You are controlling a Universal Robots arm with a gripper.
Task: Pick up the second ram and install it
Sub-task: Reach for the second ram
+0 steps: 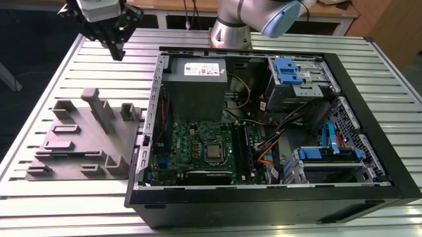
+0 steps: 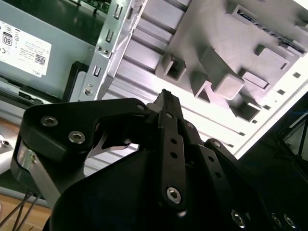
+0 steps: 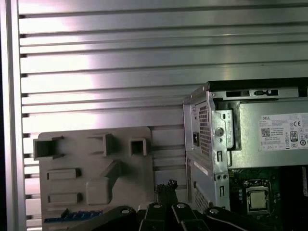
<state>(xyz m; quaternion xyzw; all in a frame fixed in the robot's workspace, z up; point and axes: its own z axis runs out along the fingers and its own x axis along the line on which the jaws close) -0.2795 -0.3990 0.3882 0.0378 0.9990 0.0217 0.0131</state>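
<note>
My gripper (image 1: 117, 49) hangs above the slatted table, beyond the grey fixture (image 1: 86, 140) and to the exterior view's left of the open computer case (image 1: 264, 197). Its black fingers (image 2: 166, 103) are pressed together, shut, with nothing between them. The second ram (image 3: 72, 215), a thin blue stick, stands on edge in a slotted holder of the fixture (image 3: 96, 168). In the second wrist view the second ram (image 2: 262, 23) shows as a dark strip on the fixture (image 2: 216, 43). The green motherboard (image 1: 191, 148) lies inside the case, its long black slots (image 1: 241, 148) beside the processor socket.
A grey power supply (image 1: 194, 89) fills the case's far corner by the metal case wall (image 3: 207, 139). Blue drive brackets (image 1: 288, 71) and cables crowd the exterior view's right. The fixture has upright posts (image 1: 99, 111). The arm's base (image 1: 231, 29) stands behind the case.
</note>
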